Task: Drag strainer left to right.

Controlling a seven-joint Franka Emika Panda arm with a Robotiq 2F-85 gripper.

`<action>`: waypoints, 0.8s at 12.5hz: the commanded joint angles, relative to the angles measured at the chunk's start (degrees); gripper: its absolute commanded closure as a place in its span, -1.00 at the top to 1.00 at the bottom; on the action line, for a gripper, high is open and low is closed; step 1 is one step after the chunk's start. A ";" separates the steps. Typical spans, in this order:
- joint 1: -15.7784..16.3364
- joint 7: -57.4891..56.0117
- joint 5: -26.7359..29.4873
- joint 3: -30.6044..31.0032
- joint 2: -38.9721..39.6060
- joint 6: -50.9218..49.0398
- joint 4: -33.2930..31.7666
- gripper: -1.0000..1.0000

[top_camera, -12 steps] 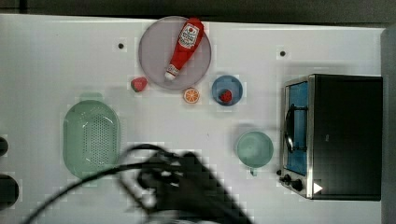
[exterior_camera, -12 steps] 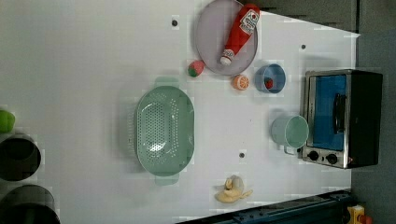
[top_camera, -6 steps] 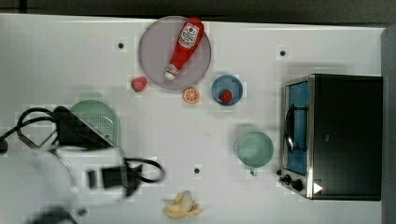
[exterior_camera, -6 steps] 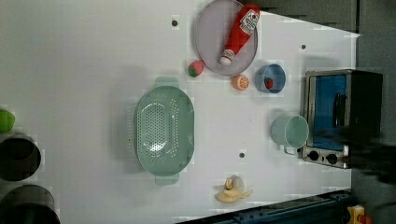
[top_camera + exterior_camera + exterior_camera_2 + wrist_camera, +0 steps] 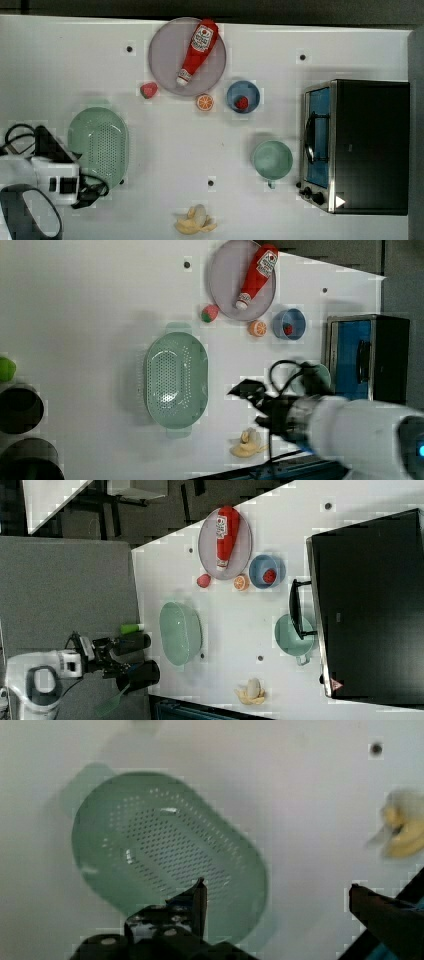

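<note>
Strainer (image 5: 100, 146) first: the pale mint-green oval colander sits on the white table (image 5: 60, 65) at the top view's left, well apart from the toaster oven (image 5: 356, 146) at the top view's right, and it lies where it lay a second ago. What has changed is the arm (image 5: 30, 175). A second ago it showed in the top view as a dark blur along the lower edge near the middle; half a second ago it covered the strainer's lower left; now its white wrist and black cabling sit at the top view's far left, just beside the strainer's left rim. In the left view, where the arm showed half a second ago only as a dark blur at the right edge, the white forearm (image 5: 360, 427) now reaches in from the left view's lower right, its dark head between the strainer and the teal-green cup (image 5: 271, 159).

The gripper (image 5: 275, 892) points down at the table, its fingers (image 5: 199, 901) spread wide with nothing between them; in the wrist view the strainer (image 5: 165, 855) lies below and ahead of one finger, untouched.

Smaller things keep their places: the grey plate (image 5: 165, 55) bearing the ketchup bottle (image 5: 196, 50), the blue bowl (image 5: 235, 89), the banana (image 5: 195, 221), the orange slice (image 5: 204, 102) and the strawberry (image 5: 148, 90).
</note>
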 commanded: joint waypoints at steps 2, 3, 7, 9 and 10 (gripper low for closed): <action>-2.20 27.07 -0.66 1.69 9.11 14.46 -3.82 1.00; -2.20 29.72 -0.89 1.60 11.72 18.47 -5.11 1.00; -2.13 37.86 -5.19 1.30 21.40 29.15 -6.90 1.00; -1.98 41.94 -7.81 0.66 25.45 32.45 -6.79 1.00; -1.72 43.41 -9.35 -0.15 27.18 33.80 -6.75 1.00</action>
